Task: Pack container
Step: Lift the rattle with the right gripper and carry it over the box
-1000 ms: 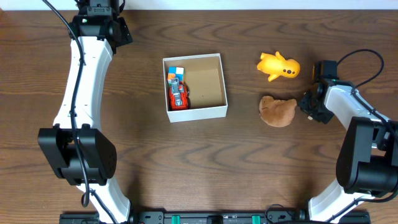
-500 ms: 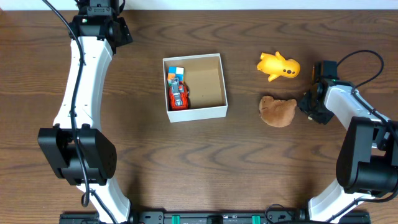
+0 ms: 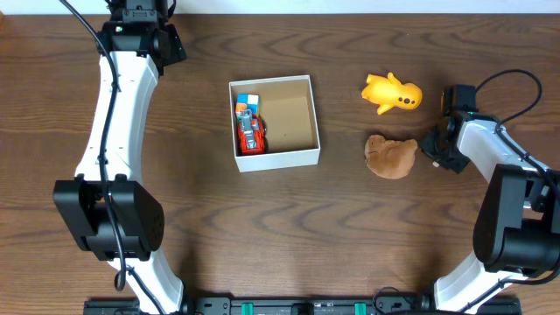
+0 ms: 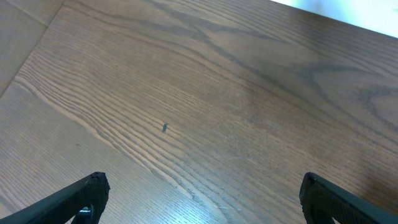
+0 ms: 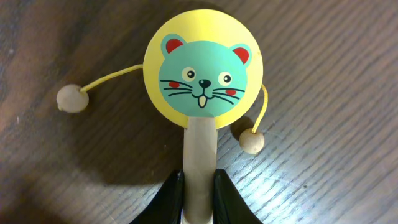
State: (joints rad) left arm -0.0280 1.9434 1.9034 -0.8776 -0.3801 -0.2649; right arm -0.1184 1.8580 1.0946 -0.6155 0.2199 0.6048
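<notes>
The container (image 3: 302, 158), a white-walled box with a brown inside, stands mid-table and holds a red toy car (image 3: 252, 136) and a blue and orange block (image 3: 247, 105) at its left side. My right gripper (image 5: 199, 186) is shut on the pale handle (image 5: 200, 149) of a yellow rattle drum with a teal cat face (image 5: 202, 78), low over the table. In the overhead view that gripper (image 3: 437, 147) is right of a brown plush (image 3: 390, 156). My left gripper (image 4: 202, 186) is open and empty over bare wood at the far left (image 3: 168, 44).
A yellow plush toy (image 3: 392, 93) lies behind the brown plush, right of the container. The drum's two bead strings (image 5: 72, 98) hang out at its sides. The wooden table's far edge runs along the top of the overhead view.
</notes>
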